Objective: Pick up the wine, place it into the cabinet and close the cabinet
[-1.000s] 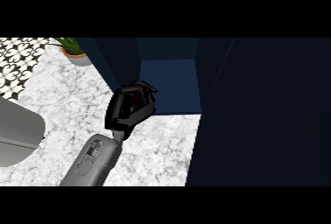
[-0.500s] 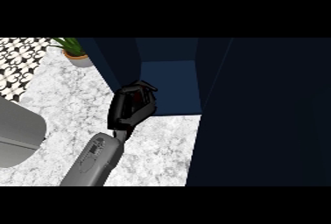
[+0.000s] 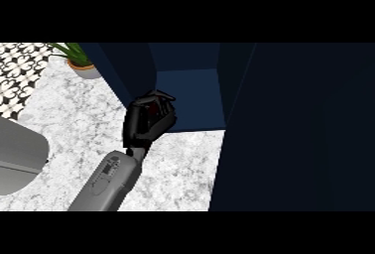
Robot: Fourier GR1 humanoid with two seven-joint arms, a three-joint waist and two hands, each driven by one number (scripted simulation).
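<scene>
My left hand (image 3: 147, 124) reaches in from the lower left on its grey forearm, at the front edge of the open cabinet (image 3: 189, 99). Its fingers are curled round a dark reddish thing, the wine bottle (image 3: 155, 110). Only a small part of the bottle shows between the fingers. The cabinet is dark blue inside, and the hand sits at its lower left corner, beside the left wall. My right hand does not show in the head view.
A large dark blue panel, the cabinet door (image 3: 307, 129), fills the right side. A potted plant (image 3: 79, 63) stands at the back left of the marble counter (image 3: 73, 114). A grey rounded object (image 3: 18, 158) lies at the left edge.
The left hand and forearm have edged slightly forward toward the cabinet, still curled round the bottle. The head view has shifted too, so the cabinet, plant and grey object sit slightly further left in the picture.
</scene>
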